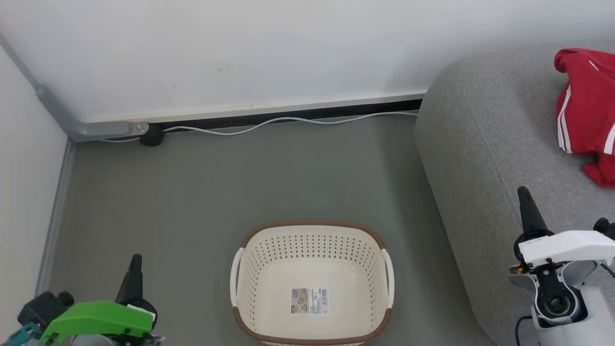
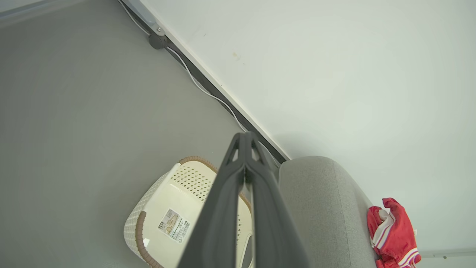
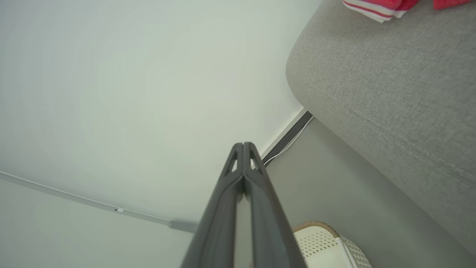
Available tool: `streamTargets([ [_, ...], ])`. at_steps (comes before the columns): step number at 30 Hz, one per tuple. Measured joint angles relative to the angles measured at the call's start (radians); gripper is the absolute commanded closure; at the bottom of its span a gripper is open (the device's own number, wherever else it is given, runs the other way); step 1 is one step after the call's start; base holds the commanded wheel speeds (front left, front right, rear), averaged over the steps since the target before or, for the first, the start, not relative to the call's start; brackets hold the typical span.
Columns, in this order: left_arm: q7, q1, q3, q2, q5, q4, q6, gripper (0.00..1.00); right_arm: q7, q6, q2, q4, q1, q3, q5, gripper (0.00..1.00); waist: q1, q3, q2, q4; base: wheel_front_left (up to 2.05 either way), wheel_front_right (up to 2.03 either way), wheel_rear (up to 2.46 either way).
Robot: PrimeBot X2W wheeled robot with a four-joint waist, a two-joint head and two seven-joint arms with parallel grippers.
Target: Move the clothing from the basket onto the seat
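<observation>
Left end effector (image 1: 136, 262) and right end effector (image 1: 525, 198) both sat pinched closed and empty, flanking the bare basket (image 1: 312, 225) on the floor (image 1: 192, 192), while the clothing (image 1: 584, 110) lay on the seat (image 1: 480, 144) at far right, so the task looked done.

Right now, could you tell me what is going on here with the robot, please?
The robot is handling nothing at this moment. The cream laundry basket stands on the floor with just a label sticker inside, and the red sportswear lies on the grey sofa. The left gripper and right gripper are both shut and hold nothing, one on either side of the basket.
</observation>
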Motion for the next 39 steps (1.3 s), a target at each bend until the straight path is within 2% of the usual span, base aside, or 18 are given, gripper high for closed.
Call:
streamTargets([
  [39, 0.114, -0.067, 0.094, -0.021, -0.428, 0.071, -0.077, 1.0, 0.112, 0.001, 0.004, -0.017, 0.001, -0.043, 0.57, 1.0, 0.0, -0.035, 0.0, 0.001, 0.0, 0.0, 0.0],
])
